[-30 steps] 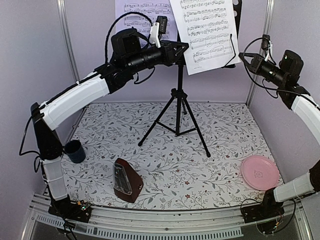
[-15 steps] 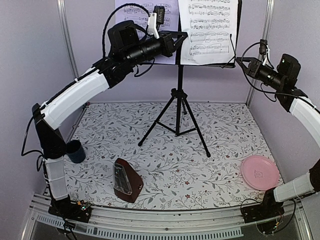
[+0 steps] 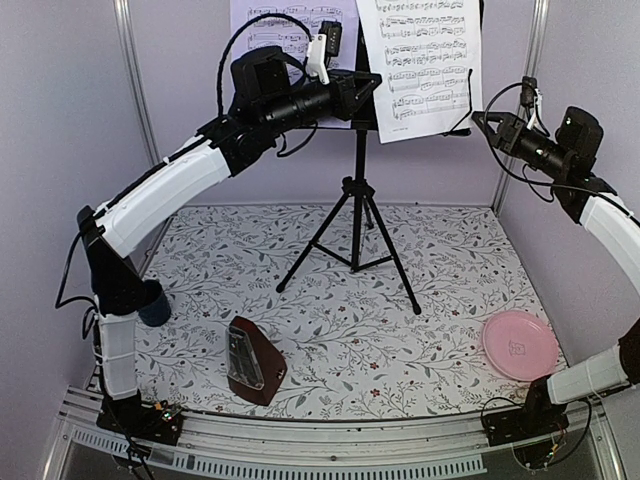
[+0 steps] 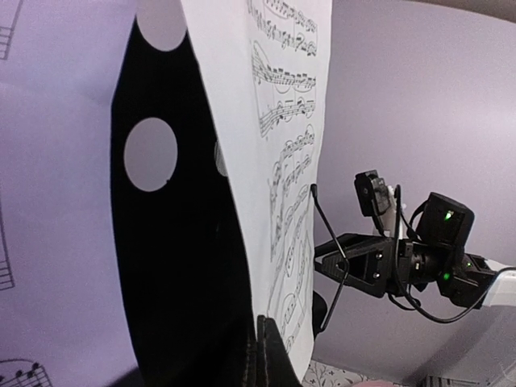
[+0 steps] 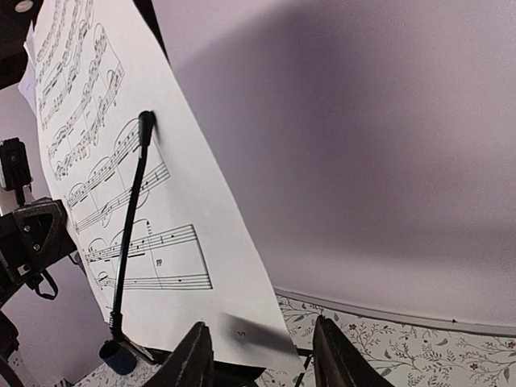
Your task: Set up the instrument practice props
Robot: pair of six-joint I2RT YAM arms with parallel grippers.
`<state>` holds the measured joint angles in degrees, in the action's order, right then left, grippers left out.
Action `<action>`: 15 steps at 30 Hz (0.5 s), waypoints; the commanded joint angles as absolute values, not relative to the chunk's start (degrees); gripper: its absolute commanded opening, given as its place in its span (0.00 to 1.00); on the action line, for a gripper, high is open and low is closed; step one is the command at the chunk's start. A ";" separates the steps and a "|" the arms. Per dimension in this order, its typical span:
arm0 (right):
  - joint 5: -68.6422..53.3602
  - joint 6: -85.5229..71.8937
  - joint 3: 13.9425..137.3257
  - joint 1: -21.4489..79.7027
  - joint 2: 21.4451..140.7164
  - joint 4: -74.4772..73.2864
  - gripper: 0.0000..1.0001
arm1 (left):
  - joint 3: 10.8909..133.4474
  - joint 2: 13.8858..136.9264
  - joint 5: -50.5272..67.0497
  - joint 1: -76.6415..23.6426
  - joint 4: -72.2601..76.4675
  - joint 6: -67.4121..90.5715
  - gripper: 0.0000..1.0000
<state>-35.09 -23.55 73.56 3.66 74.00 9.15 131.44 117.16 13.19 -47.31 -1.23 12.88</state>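
The black tripod music stand (image 3: 357,210) stands at mid-table, its perforated desk (image 4: 177,266) at the top. One sheet of music (image 3: 285,25) rests on the desk's left half. My left gripper (image 3: 368,90) (image 4: 264,355) is shut on the left edge of the right sheet (image 3: 425,60) (image 4: 282,121), holding it against the desk. My right gripper (image 3: 482,120) (image 5: 262,355) is open, its jaws either side of that sheet's lower right corner (image 5: 266,330), not touching. The dark-red metronome (image 3: 255,360) stands on the table, front left.
A wire page holder (image 5: 129,234) lies over the right sheet. A dark blue mug (image 3: 152,302) is at the left, partly behind my left arm. A pink plate (image 3: 520,345) lies at the front right. Cage posts stand at both back corners.
The right sheet swung from tilted to almost upright as my left gripper moved up and then slightly down with it. My right gripper has hardly moved.
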 commanded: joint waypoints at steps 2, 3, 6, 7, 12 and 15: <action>-36.53 -22.81 76.19 3.16 74.92 11.02 0.36 | 133.39 118.10 13.10 -47.76 -1.65 11.77 0.00; -36.89 -22.84 76.20 3.18 75.15 11.25 0.30 | 133.44 118.06 13.10 -47.75 -1.67 11.71 0.00; -37.84 -23.14 76.05 3.16 75.57 12.03 0.08 | 133.42 117.95 12.89 -47.68 -1.67 11.48 0.00; -37.94 -23.26 75.84 3.16 75.49 12.23 0.02 | 133.45 117.88 12.84 -47.68 -1.74 11.38 0.00; -38.18 -24.31 74.57 3.16 74.96 13.08 0.00 | 134.05 117.77 12.38 -47.52 -1.73 10.87 0.00; -38.42 -24.90 73.48 3.22 74.68 13.18 0.00 | 135.28 118.00 11.99 -47.43 -1.92 10.32 0.00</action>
